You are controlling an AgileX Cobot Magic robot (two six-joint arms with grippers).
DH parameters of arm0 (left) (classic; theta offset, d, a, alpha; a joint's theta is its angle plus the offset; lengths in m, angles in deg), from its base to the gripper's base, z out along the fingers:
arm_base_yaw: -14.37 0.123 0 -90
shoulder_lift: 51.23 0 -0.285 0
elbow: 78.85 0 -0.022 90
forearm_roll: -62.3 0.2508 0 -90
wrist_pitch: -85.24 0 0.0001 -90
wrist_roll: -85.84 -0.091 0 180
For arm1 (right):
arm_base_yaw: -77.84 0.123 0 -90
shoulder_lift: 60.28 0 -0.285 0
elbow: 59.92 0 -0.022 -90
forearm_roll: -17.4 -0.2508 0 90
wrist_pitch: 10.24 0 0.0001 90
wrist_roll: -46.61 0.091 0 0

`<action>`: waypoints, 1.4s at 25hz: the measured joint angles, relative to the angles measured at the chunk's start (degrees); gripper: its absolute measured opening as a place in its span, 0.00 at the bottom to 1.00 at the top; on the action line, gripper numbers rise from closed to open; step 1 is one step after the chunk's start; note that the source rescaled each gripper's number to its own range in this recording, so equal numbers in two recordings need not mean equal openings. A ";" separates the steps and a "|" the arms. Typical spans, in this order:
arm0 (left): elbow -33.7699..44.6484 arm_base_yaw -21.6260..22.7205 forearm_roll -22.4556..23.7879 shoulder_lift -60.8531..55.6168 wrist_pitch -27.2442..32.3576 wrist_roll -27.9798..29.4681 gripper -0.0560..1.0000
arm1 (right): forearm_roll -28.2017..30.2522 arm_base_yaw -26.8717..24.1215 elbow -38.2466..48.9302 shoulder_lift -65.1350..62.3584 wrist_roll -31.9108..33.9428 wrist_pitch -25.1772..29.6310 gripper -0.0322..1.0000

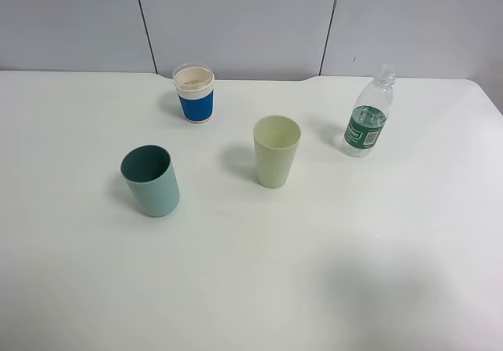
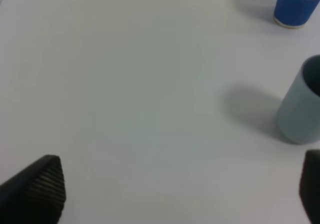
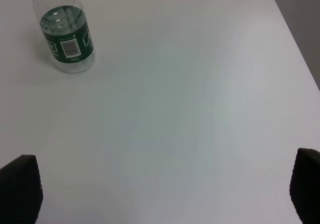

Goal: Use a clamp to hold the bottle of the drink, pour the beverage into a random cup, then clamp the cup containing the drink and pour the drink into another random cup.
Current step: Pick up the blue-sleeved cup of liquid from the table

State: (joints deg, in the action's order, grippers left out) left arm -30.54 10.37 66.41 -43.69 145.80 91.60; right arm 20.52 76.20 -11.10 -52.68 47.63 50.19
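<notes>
Currently left gripper spread wide, empty, over white table. Teal cup near-left, blue-sleeved paper cup far behind it, pale green cup centre, green-labelled water bottle upright far right, all standing well apart. Right gripper wide too, holding nothing.

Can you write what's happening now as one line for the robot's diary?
bottle upright, ungripped | teal cup, green cup, blue cup upright | left gripper open | right gripper open

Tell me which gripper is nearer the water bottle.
Right. The right gripper faces the water bottle, apart from it; the left gripper is near the teal cup, bottle outside its view.
</notes>
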 joint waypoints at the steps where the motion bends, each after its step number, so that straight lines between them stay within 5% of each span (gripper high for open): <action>1: 0.00 0.00 0.06 0.00 0.00 0.23 0.84 | 0.00 0.00 0.00 0.00 0.00 0.00 1.00; 17: -0.33 0.00 0.55 11.77 -0.50 0.79 0.84 | 0.00 0.00 0.00 0.00 0.00 0.00 1.00; 31: -1.91 0.00 0.57 34.18 -22.61 -3.65 0.84 | -0.02 0.00 0.00 0.00 0.00 0.00 1.00; 35: -4.08 0.00 0.64 42.20 -25.07 -5.76 0.84 | -0.02 0.00 0.00 0.00 0.00 0.00 1.00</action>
State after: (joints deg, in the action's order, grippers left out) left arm -34.62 10.37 67.04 -1.49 120.73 85.84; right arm 20.49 76.20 -11.10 -52.68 47.63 50.19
